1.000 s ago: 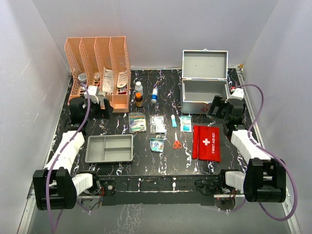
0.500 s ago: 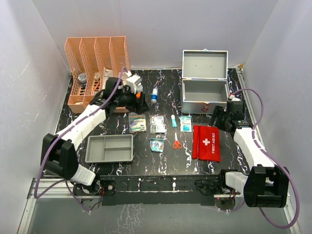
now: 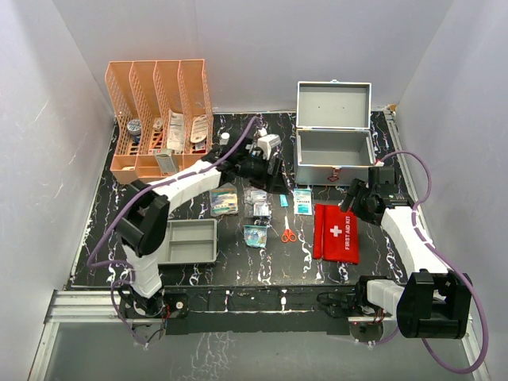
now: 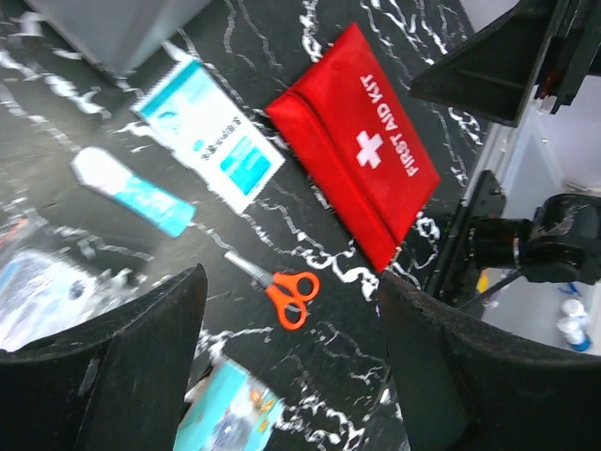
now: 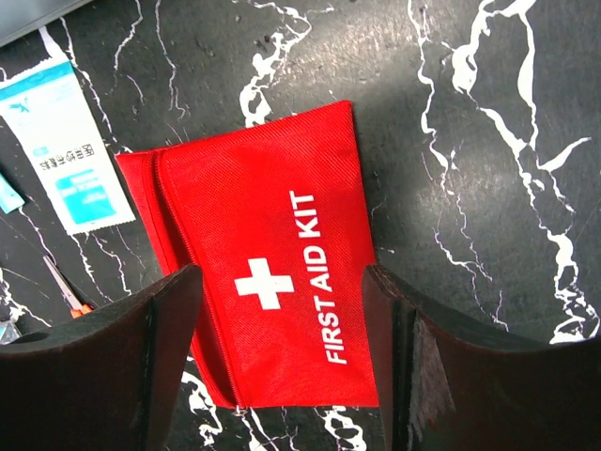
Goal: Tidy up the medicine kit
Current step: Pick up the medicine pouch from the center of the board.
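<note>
While both arms hang over the table (image 3: 103,230) with nothing held, the right gripper (image 5: 279,282) is the one placed for work. Its fingers are spread wide, and the red pouch (image 3: 336,232) lies flat directly beneath them.

- The pouch's long axis runs from the near edge toward the far edge.
- The fingers' closing line therefore crosses its short width, which is wider than the gap between them.
- In my judgement, so flat an item calls for a grip at an edge.

The left gripper (image 4: 286,282) is also spread and reaches in from the other side.

- The scissors (image 4: 282,289) lie below it.
- A tube (image 4: 131,193) and a sachet (image 4: 208,136) lie beyond them.
- The pouch is farther off, so the right arm is clearly the nearer to it.

Containers:
- The metal case (image 3: 332,173) stands open just beyond the pouch with its lid upright. No contents are visible.
- The grey tray (image 3: 190,260) sits near the left arm's base. Its compartments show nothing.
- The orange rack (image 3: 190,87) holds several small items in its slots.
</note>
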